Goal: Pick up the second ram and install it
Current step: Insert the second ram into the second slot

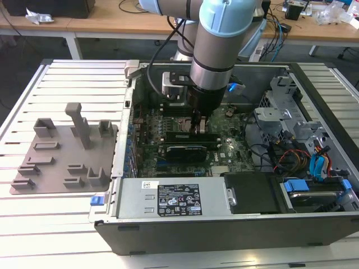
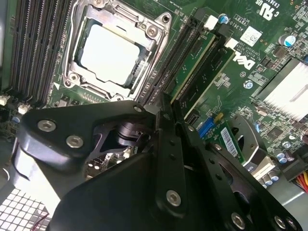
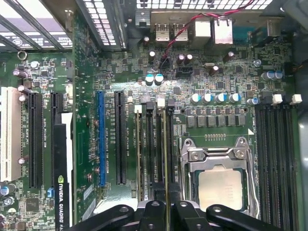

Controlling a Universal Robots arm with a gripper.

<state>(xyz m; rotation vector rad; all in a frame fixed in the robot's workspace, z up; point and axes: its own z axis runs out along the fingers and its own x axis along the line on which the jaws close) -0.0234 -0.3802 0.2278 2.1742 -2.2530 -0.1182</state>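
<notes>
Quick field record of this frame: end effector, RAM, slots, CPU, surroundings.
end effector: down inside the open PC case, over the RAM slots beside the CPU socket
second ram: thin green stick standing on edge in a slot, in line with the fingers
neighbouring slot: another green stick seated
CPU: socket frame closed, metal lid visible
graphics card: in the case
grey fixture tray: exterior view's left

The arm [image 1: 216, 42] descends near-vertically from above, wrist [image 1: 202, 95] pointing straight down. The claw [image 1: 197, 124] sits low at the arm's end — its black fingers [image 3: 166, 211] drawn close together, a thin edge of the second ram [image 3: 166, 159] clamped between them. In the second wrist view the claw's linkage [image 2: 159, 159] appears folded inward — fingertips converging.
</notes>
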